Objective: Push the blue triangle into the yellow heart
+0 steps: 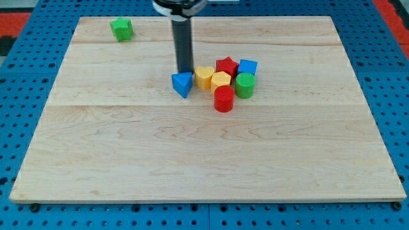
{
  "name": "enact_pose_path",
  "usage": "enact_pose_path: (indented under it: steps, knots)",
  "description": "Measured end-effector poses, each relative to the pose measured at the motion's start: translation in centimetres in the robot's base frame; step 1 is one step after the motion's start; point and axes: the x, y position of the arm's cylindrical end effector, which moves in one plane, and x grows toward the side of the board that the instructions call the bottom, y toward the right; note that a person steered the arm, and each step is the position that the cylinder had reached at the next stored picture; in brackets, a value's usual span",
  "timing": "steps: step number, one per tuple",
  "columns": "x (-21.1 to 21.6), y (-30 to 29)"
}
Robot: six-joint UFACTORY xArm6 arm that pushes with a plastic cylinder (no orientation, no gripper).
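Note:
The blue triangle (183, 84) lies near the board's middle, slightly above centre. The yellow heart (204, 76) sits just to its right, with at most a thin gap between them. My tip (185, 71) stands right behind the blue triangle, at its upper edge, touching or nearly touching it. The dark rod rises straight from there to the view's top.
To the right of the heart is a tight cluster: a yellow hexagon (221, 81), a red star (226, 65), a blue cube (247, 67), a green cylinder (245, 85) and a red cylinder (223, 99). A green block (121, 29) sits at the upper left. The wooden board (204, 160) lies on blue pegboard.

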Motion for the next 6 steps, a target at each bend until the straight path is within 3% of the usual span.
enact_pose_path:
  steps: [1,2,5,6]
  knots:
    - [0.4,-1.7]
    - [0.4,-9.9]
    - [3.4,-8.4]
    - [4.6,-4.7]
